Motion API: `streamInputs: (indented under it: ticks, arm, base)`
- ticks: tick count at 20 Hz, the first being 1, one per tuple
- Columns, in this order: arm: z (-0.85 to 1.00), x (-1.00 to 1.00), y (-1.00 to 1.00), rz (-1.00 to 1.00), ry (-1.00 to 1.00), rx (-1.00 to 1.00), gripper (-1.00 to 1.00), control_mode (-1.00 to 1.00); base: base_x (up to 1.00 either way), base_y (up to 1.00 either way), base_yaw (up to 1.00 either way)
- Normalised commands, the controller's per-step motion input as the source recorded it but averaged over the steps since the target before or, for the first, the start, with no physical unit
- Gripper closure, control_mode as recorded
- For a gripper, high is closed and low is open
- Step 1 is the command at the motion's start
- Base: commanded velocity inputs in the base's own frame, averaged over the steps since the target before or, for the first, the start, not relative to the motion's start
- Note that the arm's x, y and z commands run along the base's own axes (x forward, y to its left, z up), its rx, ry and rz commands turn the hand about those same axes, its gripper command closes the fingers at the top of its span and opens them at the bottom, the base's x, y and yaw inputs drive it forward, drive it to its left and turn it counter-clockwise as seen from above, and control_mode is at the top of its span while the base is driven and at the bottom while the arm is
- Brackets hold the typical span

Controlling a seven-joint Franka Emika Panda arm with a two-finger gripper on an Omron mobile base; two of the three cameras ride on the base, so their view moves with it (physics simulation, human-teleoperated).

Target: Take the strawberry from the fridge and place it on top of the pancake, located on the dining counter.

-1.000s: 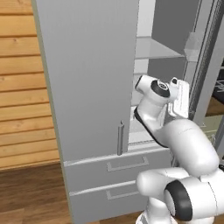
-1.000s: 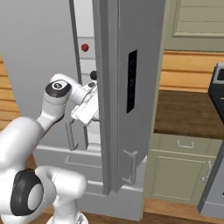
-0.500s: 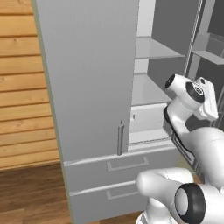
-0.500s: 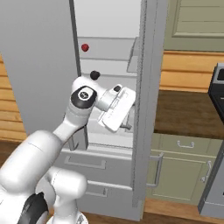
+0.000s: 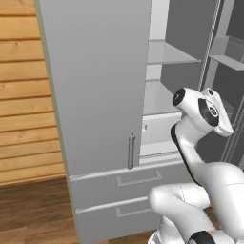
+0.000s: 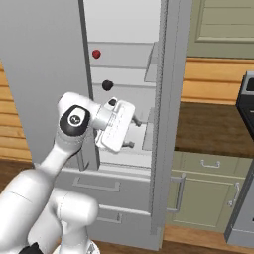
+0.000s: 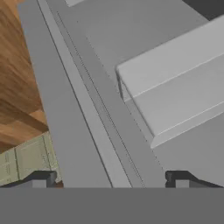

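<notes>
The strawberry sits on an upper fridge shelf, with a dark round fruit one shelf down, just above the wide-open, empty gripper. Reaching up from here, I'd worry the hand grabs that dark fruit instead, or clips the open right door close beside it.

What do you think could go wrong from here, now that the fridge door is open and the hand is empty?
1. The strawberry sits on an upper shelf, well above the open gripper; the reach up may clip the shelf edge.
2. A dark round fruit of like size lies one shelf lower, nearer the hand, so it could be grabbed by mistake.
3. The open door stands close beside the hand, and a swing could knock it.
</notes>
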Motion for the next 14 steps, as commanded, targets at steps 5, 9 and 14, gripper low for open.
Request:
streamInputs:
  ticks: [5,9,14]
  arm:
    - [0.00,-0.16,1.00,0.02,-0.23,0.09,-1.00,-1.00]
    - [0.00,0.28,1.00,-0.03,-0.46,0.30,-1.00,-1.00]
    - [0.00,0.47,0.85,-0.03,-0.43,0.73,-1.00,-1.00]
  base:
    - [0.00,0.00,0.00]
    - [0.00,0.00,0.00]
    - [0.00,0.00,0.00]
